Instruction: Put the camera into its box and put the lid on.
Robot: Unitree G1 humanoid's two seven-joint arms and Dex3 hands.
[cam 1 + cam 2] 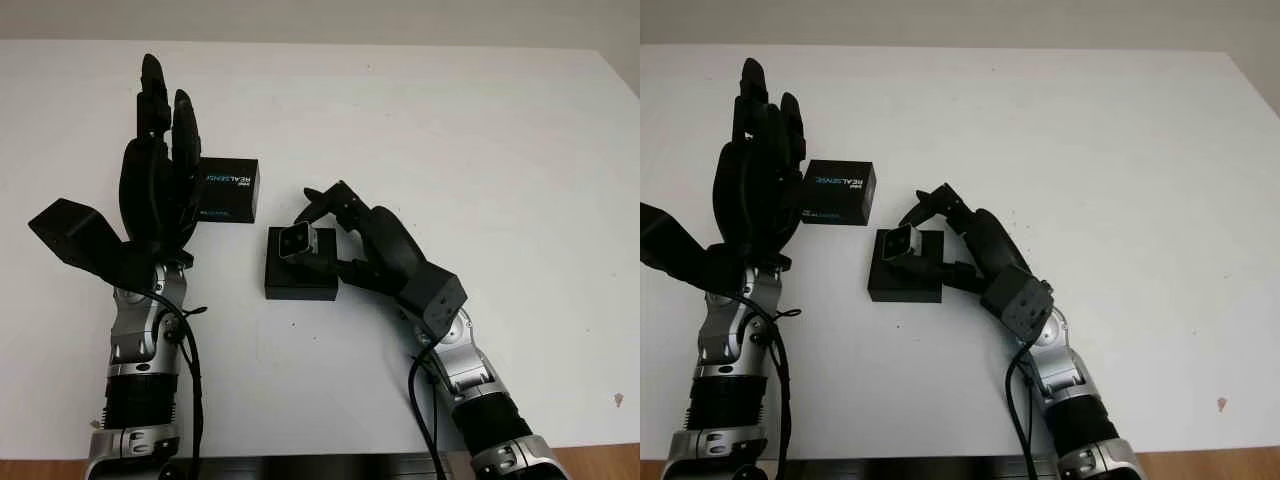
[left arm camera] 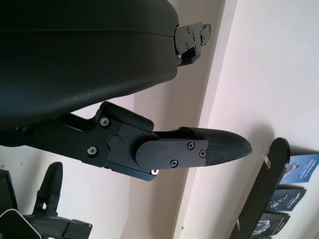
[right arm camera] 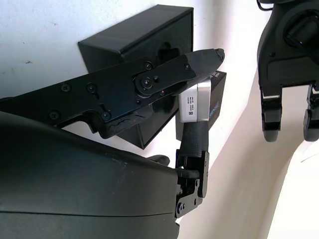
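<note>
Silver camera [image 1: 297,241], black box [image 1: 300,278], white table [image 1: 480,150]

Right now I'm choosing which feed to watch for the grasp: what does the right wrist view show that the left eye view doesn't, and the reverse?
Right wrist view alone: the printed label on the camera's silver side, pinched between the right hand's fingers.

Left eye view alone: the whole white table and the lid's printed top beside the open left hand, which is raised over the table.

Both: the right hand holding the camera over the black box.
</note>
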